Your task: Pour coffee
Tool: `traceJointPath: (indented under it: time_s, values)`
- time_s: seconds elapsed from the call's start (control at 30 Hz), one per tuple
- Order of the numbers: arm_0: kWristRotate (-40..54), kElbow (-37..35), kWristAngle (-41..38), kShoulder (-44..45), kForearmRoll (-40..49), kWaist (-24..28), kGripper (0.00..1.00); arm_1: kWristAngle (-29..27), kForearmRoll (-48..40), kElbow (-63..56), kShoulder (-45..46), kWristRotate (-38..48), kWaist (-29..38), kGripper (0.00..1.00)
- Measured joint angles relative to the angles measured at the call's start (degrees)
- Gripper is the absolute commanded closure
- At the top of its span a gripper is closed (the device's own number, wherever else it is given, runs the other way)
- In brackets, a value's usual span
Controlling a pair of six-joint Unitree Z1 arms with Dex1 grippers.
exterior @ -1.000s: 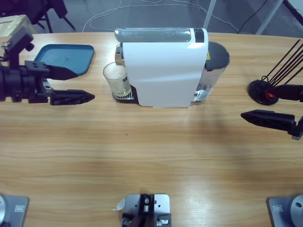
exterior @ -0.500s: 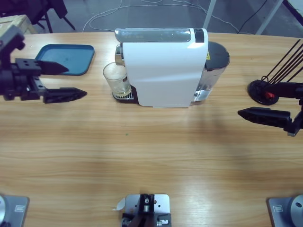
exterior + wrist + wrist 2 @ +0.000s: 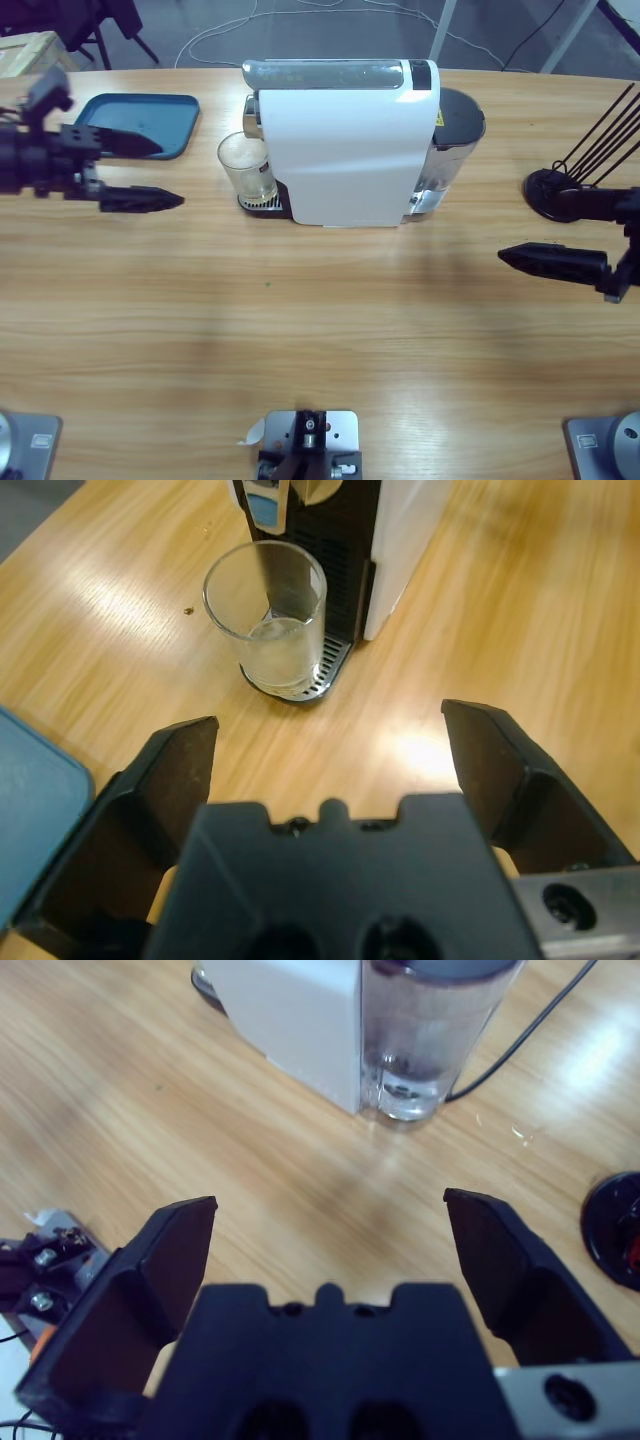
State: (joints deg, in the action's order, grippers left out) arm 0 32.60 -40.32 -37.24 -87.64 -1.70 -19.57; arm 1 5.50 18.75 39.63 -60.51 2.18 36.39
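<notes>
Under the machine's (image 3: 345, 140) spout stands the glass (image 3: 245, 165) — breakable, slippery, with no coffee. Grab its middle; both grippers (image 3: 140, 172) (image 3: 545, 232) gape wide, holding nothing.

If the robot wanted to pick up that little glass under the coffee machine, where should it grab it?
Probably around the upright wall of the glass, near mid-height, coming in level from the open side facing the left gripper. The coffee machine stands close behind it, and its spout overhangs the rim, so a grip from above looks blocked.
</notes>
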Motion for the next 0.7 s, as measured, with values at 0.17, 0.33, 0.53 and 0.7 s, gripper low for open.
traceJointPath:
  time_s: [0.17, 0.33, 0.53, 0.7]
  values:
    - [0.8, -1.9, -1.0, -7.1, -6.7, -0.4, 0.033, 0.7, 0.7, 0.9, -2.5, 0.0, 0.0, 0.000]
    - [1.1, -2.1, -5.2, -13.3, -12.6, -0.6, 0.033, 2.2, 0.7, 1.0, -5.7, 0.0, 0.0, 0.000]
    - [1.1, -3.9, -5.6, -18.1, -19.7, -1.5, 0.032, 2.5, 0.7, 1.0, -7.1, 0.0, 0.0, 0.000]
    - [0.8, -5.1, -6.3, -21.0, -23.0, -3.5, 0.032, 2.5, 0.8, 2.0, -8.3, 0.0, 0.0, 0.000]
